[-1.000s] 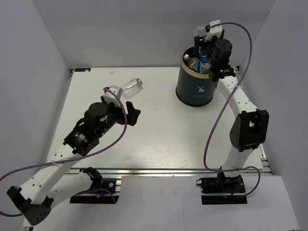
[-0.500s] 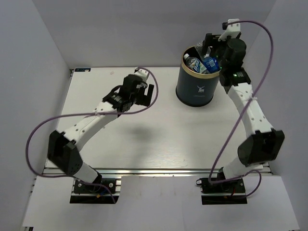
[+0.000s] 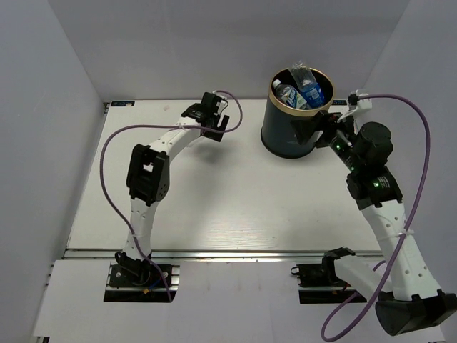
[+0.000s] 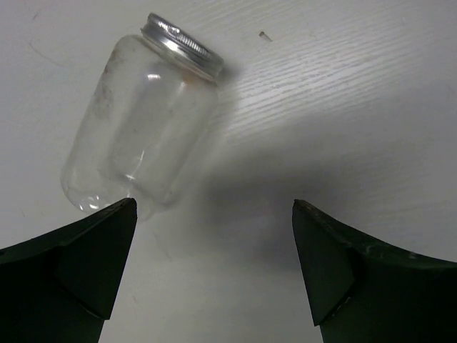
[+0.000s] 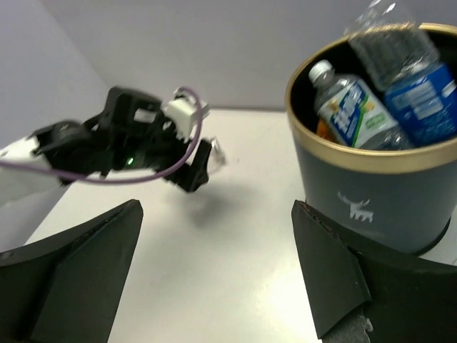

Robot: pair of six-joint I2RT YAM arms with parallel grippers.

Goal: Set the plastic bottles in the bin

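Note:
A clear plastic bottle (image 4: pixel 143 128) with a silver cap lies on its side on the white table, just beyond my left fingertips. My left gripper (image 4: pixel 214 218) is open and empty, hovering over the table near it. In the top view the left gripper (image 3: pixel 213 128) covers that bottle. The dark navy bin (image 3: pixel 289 136) with a gold rim stands at the back right and holds blue-labelled bottles (image 3: pixel 307 86). My right gripper (image 3: pixel 312 133) is open and empty, high beside the bin's near right side. The bin (image 5: pixel 385 186) and its deer logo fill the right of the right wrist view, by the right gripper (image 5: pixel 214 214).
White walls enclose the table on the left, back and right. The left arm (image 5: pixel 107 143) with its purple cable stretches across the table's back left. The bin stands close to the right arm's forearm.
My left gripper has swung toward the back and now sits over the clear bottle. My right gripper has come away from above the bin, across to its near right side.

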